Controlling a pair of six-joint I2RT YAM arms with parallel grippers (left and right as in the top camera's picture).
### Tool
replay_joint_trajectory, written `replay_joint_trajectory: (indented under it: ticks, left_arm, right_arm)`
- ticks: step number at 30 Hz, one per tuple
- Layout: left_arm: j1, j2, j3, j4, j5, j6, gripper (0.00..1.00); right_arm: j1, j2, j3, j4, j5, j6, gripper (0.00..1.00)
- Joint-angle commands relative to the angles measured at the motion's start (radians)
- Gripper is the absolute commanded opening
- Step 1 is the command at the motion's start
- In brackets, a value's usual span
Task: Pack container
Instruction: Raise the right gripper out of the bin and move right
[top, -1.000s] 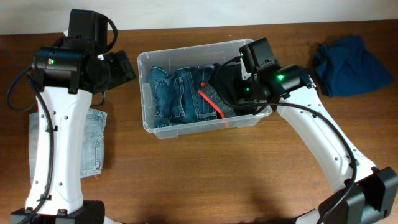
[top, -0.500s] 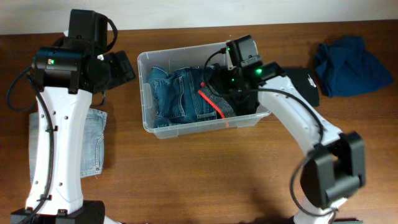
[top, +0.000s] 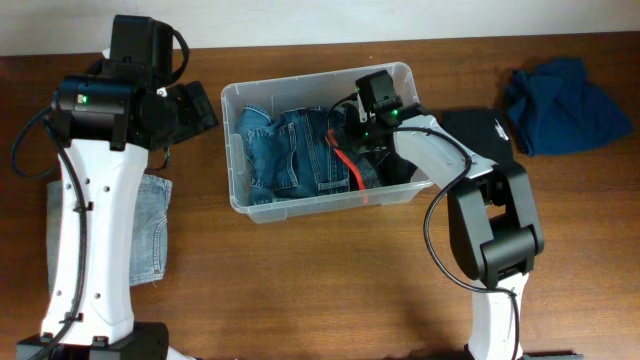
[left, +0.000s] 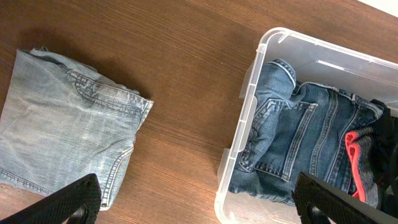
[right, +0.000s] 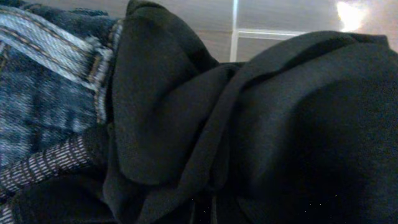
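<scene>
I judge the step in hand to be tucking the black garment (top: 478, 130) down into the container (top: 300, 207). To do it well I should press low and draw the cloth toward the middle, since it lies bunched at the right end. I should also keep the push gentle, so the bin does not slide. My right gripper (top: 362, 136) is inside the container at its right end, beside the folded jeans (top: 290, 150) and a red strip (top: 346, 170). Its fingers are clenched and sunk among black folds, though I cannot tell whether any cloth is pinched between them. My left gripper (top: 198, 105) hangs released, fingers spread wide, just left of the container. A pale denim piece (left: 62, 124) lies on the table below it.
</scene>
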Motion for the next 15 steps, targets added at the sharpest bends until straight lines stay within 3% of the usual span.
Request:
replay_joint_trajectory:
  ticks: [1,11,15]
  left_arm:
    - [0.004,0.004,-0.002,0.000,-0.001,0.010,0.99]
    - [0.004,0.004,-0.002,0.000,-0.001,0.010,0.99]
    - [0.004,0.004,-0.002,0.000,-0.001,0.010,0.99]
  right_arm:
    - [-0.029,-0.002,-0.016,-0.085,0.025,-0.038,0.04]
    - [-0.043,-0.366,0.144,-0.230,0.026,-0.043,0.04]
    - [-0.125,-0.517,0.148,-0.273,0.026,-0.011,0.04]
